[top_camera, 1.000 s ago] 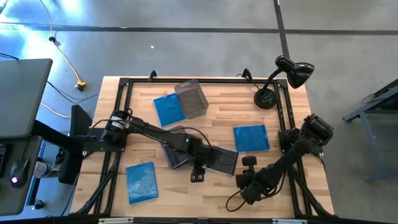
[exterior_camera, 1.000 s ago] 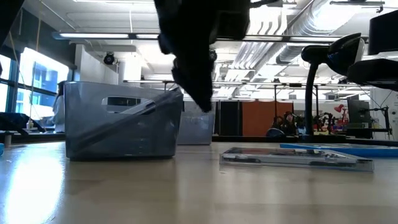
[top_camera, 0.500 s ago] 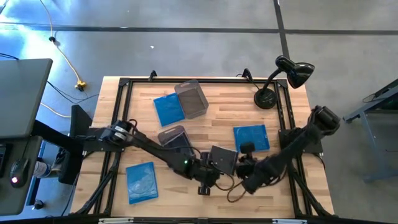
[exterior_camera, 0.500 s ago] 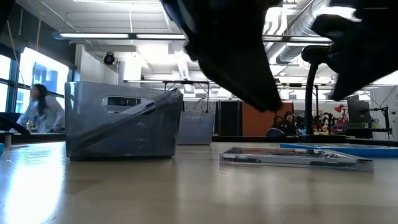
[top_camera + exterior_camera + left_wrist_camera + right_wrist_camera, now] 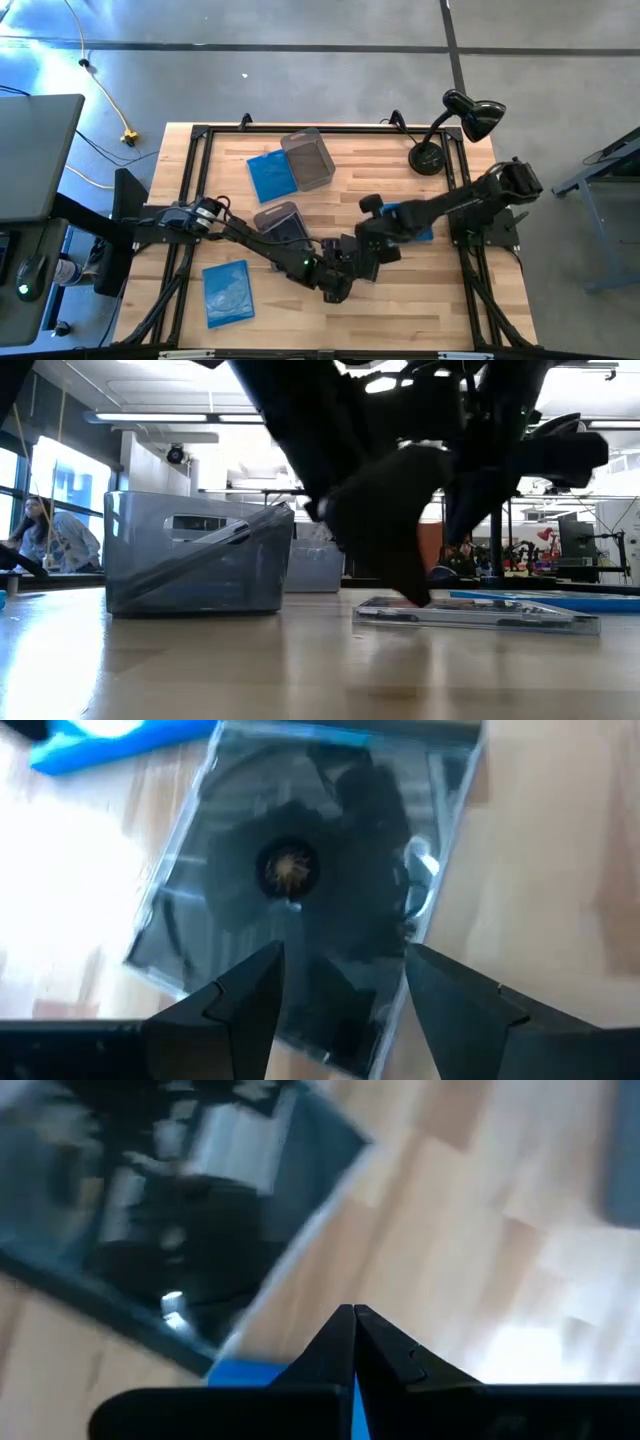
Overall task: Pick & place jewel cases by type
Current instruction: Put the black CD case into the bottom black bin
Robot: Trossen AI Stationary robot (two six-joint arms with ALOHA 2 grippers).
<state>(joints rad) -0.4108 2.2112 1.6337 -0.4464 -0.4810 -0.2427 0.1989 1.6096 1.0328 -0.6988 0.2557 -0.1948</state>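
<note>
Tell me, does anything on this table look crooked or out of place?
Yes: in the nearer grey tub a case leans on a slant, one edge up at the rim, rather than lying flat. The dark jewel case under the left hand also sits at an angle on the table, next to a blue one.

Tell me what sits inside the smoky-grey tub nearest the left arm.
In the smoky-grey translucent tub, one thin dark jewel case leans diagonally against its wall, seen through the side in the low view. From above, the left arm partly covers the tub, so anything beneath cannot be seen.
</note>
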